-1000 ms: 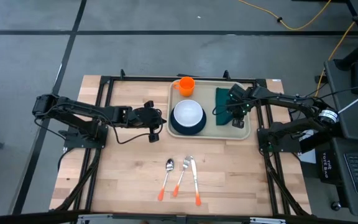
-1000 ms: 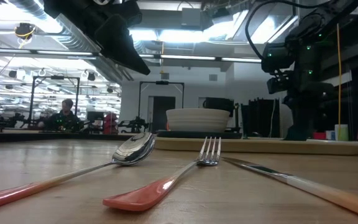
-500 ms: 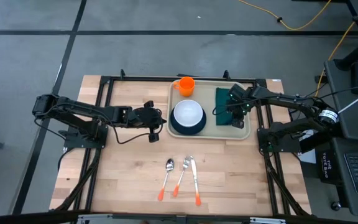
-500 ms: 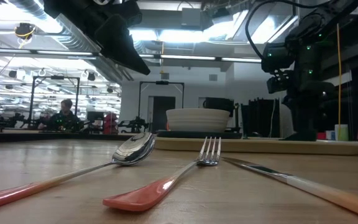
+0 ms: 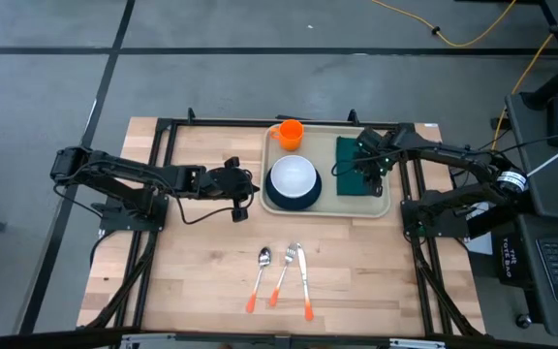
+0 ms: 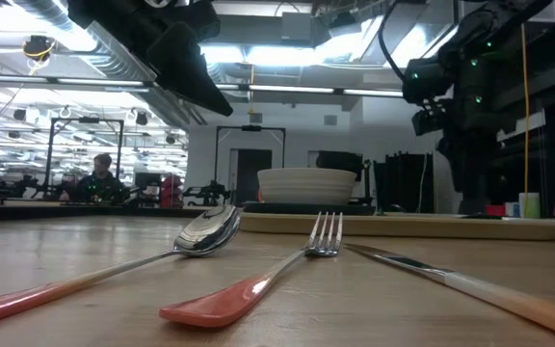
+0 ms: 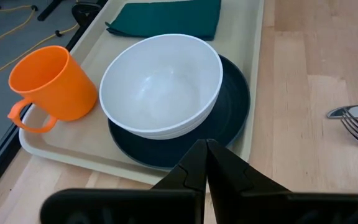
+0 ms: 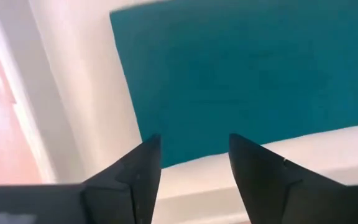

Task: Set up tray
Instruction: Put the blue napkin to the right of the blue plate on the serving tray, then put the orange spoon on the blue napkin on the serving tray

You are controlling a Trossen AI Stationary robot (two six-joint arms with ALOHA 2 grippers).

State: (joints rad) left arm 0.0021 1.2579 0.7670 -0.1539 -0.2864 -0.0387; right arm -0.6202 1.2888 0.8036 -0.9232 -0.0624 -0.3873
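Napkin (image 5: 355,165) lies flat on tray (image 5: 327,200); right end effector (image 8: 191,155) above it, open, empty

Light overhead: you get even, bright light on the pale wooden slatted table (image 5: 211,262), with only soft, short shadows.
Low view glare: ceiling strip lights behind blow out white; your dark arms read as silhouettes.
Low view focus: the orange-handled metal fork (image 6: 258,280) blurs nearest you.
Right wrist: the dark green cloth napkin (image 8: 241,81) looks soft and smeared, colours washed.
Left wrist: sharp; the white round bowl (image 7: 161,84) shows mild sheen.
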